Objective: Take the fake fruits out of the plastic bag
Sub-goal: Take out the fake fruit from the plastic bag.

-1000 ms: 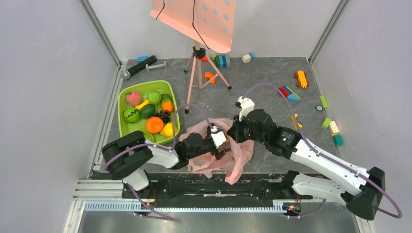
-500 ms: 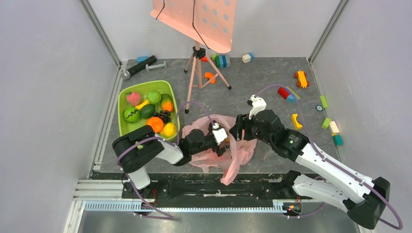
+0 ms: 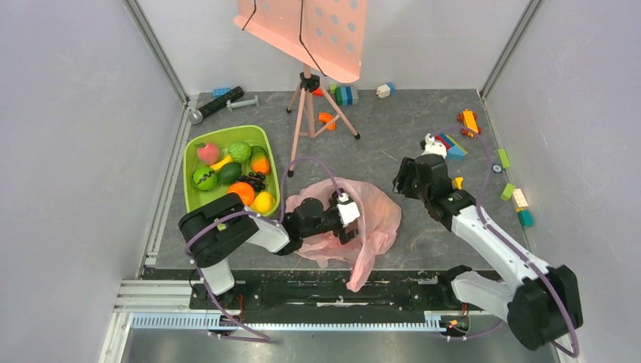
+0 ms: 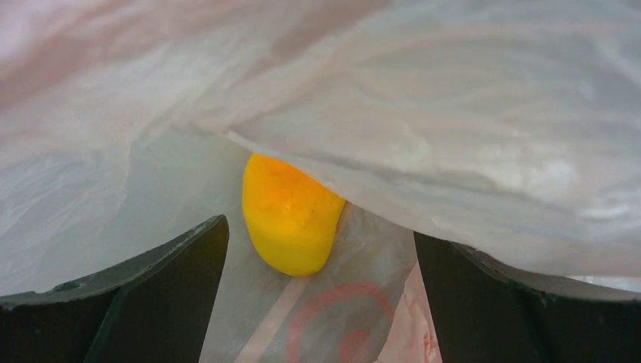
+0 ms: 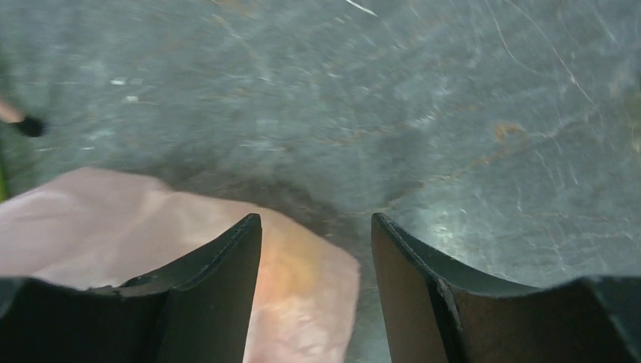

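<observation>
– Near the table's [image 3: 393, 128] front edge: where's the plastic bag [image 3: 378, 219]?
– Crumpled there. The left gripper [image 4: 319, 234] is inside it, spread wide, with a yellow fake fruit [image 4: 291, 219] between its fingers, ungripped.
– And the right gripper [image 5: 315, 219]?
– Parted, empty, over bare tabletop beside the bag. The bag's red print [image 4: 332, 318] can't be read.

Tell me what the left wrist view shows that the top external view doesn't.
Only the left wrist view: a yellow fruit lying under a fold inside the plastic bag, between the fingers of the open left gripper, not gripped. Only the top external view: the green tray holding fruits, and the right gripper, open and empty beside the bag. Both: the pink plastic bag itself.
</observation>
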`<state>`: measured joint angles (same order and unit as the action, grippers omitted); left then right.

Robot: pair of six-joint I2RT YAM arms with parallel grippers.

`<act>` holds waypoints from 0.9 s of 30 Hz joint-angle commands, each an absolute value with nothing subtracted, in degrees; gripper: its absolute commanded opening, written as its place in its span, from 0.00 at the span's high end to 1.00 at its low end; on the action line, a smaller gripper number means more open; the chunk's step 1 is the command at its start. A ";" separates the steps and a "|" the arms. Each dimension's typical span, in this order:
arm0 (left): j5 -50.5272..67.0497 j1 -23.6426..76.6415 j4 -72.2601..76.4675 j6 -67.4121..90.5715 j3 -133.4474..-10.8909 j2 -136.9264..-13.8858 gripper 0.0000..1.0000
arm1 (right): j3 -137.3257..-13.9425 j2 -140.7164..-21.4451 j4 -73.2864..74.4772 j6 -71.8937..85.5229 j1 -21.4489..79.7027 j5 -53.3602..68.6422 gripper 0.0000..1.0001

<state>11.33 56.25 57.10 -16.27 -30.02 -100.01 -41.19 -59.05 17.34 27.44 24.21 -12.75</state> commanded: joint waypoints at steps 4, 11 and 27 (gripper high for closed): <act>13.56 56.05 55.49 -18.74 -33.07 -101.33 0.02 | -35.18 -68.61 7.59 27.52 19.55 -6.41 0.44; 11.58 56.05 50.54 -18.30 -35.85 -101.95 0.01 | -32.64 -75.56 2.38 27.85 19.49 -0.18 0.44; 11.86 56.00 31.36 -16.76 -44.50 -103.57 0.19 | -28.83 -70.59 0.44 27.69 19.60 11.71 0.60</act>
